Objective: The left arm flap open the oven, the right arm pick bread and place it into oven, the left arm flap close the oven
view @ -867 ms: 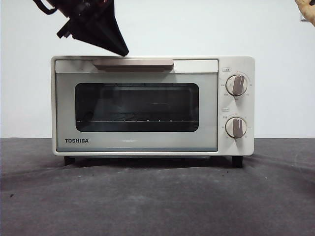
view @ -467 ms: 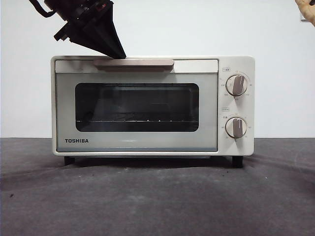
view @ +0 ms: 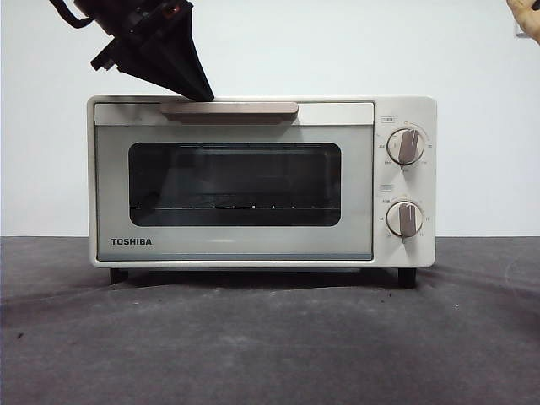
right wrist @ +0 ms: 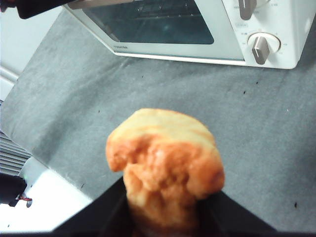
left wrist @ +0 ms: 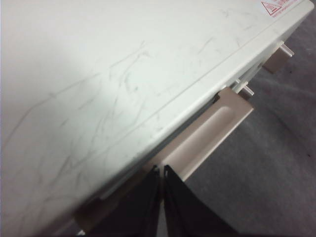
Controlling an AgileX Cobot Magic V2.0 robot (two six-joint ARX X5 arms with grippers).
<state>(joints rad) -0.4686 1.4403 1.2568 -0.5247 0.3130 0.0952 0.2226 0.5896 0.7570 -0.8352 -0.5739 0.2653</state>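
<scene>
The cream oven (view: pixel 261 181) stands on the grey cloth (view: pixel 270 337), door closed; the left gripper (left wrist: pixel 161 170), jaws pressed together, touches its handle (view: pixel 229 109); the right gripper (right wrist: pixel 163 207) pinches the bread (right wrist: pixel 165 165) above the cloth before the oven.

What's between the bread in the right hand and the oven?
Only bare grey cloth, per the right wrist view: the right hand holds the bread above it, short of the shut oven.
</scene>
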